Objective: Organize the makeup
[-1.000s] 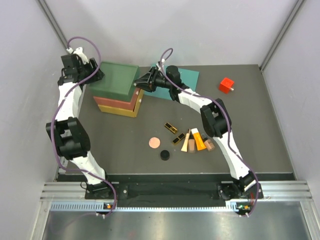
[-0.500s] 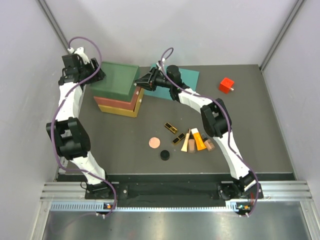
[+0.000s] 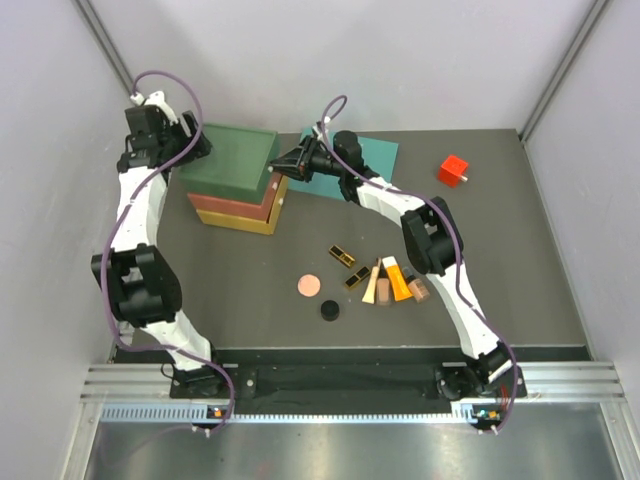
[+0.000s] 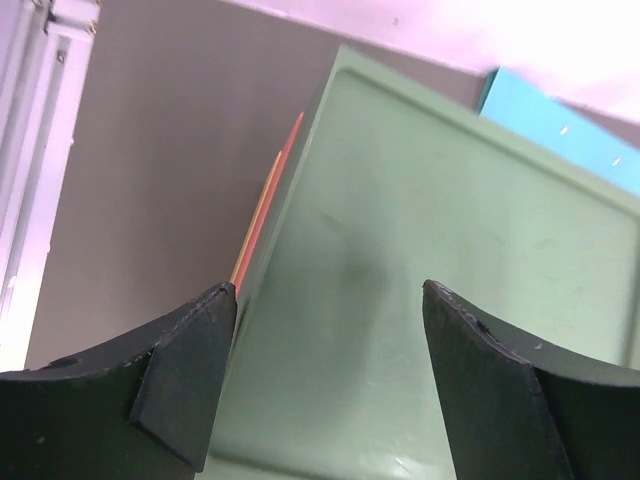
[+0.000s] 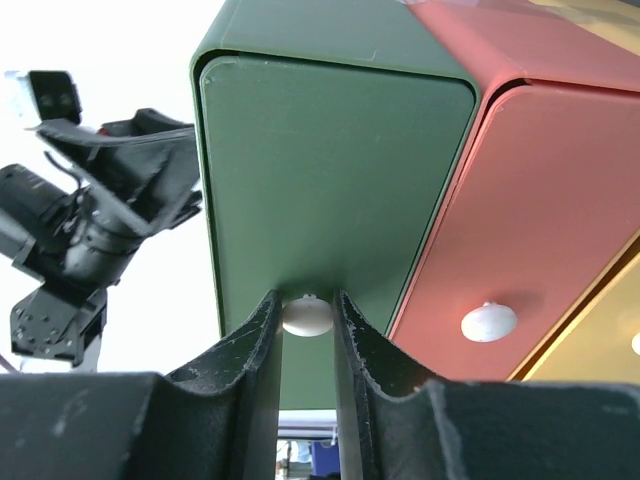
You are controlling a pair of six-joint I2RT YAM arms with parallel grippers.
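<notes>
The left arm (image 3: 137, 205) rises from its base at the near left, elbow bent outward, and reaches to the far left corner. The left gripper (image 4: 330, 300) has its jaws standing wide apart. The right arm (image 3: 440, 270) stretches from the near right diagonally toward the far centre. The right gripper (image 5: 308, 305) has its fingers (image 5: 255, 330) pressed against both sides of a small white knob (image 5: 306, 316).

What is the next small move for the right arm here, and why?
Probably pull straight back to slide the green drawer open. The right gripper grips the white knob from both sides, the left gripper hangs open over the drawer's top, and the makeup lies loose on the table.
</notes>
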